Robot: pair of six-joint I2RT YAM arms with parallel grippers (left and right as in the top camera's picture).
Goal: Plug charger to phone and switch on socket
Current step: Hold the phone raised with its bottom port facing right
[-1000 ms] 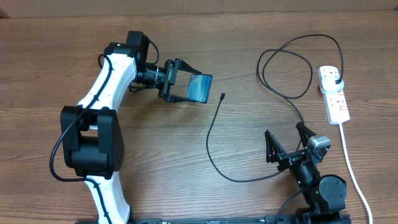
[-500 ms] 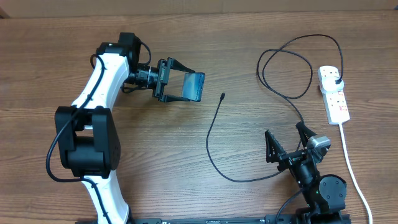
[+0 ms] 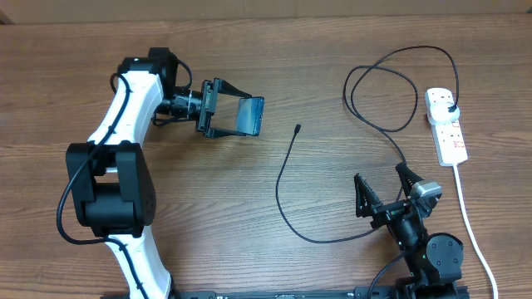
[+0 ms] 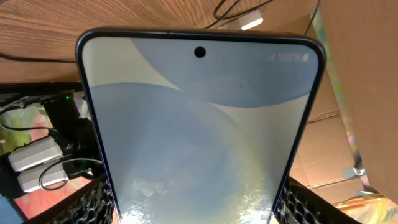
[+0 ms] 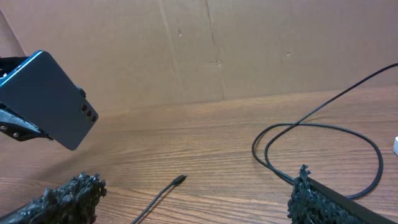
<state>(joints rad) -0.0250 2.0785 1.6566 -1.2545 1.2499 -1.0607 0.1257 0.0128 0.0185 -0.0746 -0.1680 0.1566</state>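
Note:
My left gripper [image 3: 239,116] is shut on the phone [image 3: 249,116] and holds it above the table at the upper left, tilted on edge. In the left wrist view the phone's lit screen [image 4: 199,130] fills the frame between my fingers. In the right wrist view its dark back [image 5: 53,99] shows at the left. The charger cable [image 3: 287,191] lies on the table, its connector tip [image 3: 298,129] right of the phone and apart from it; the tip also shows in the right wrist view [image 5: 179,180]. Its black plug [image 3: 450,109] sits in the socket [image 3: 446,126]. My right gripper [image 3: 384,193] is open and empty.
The socket's thick white cord [image 3: 470,224] runs down the right side toward the table's front edge. The charger cable loops [image 3: 382,91] left of the socket. Cardboard [image 5: 249,50] stands behind the table.
My left arm has carried the phone to the left, away from the connector tip. The right arm, cable and socket have not moved.

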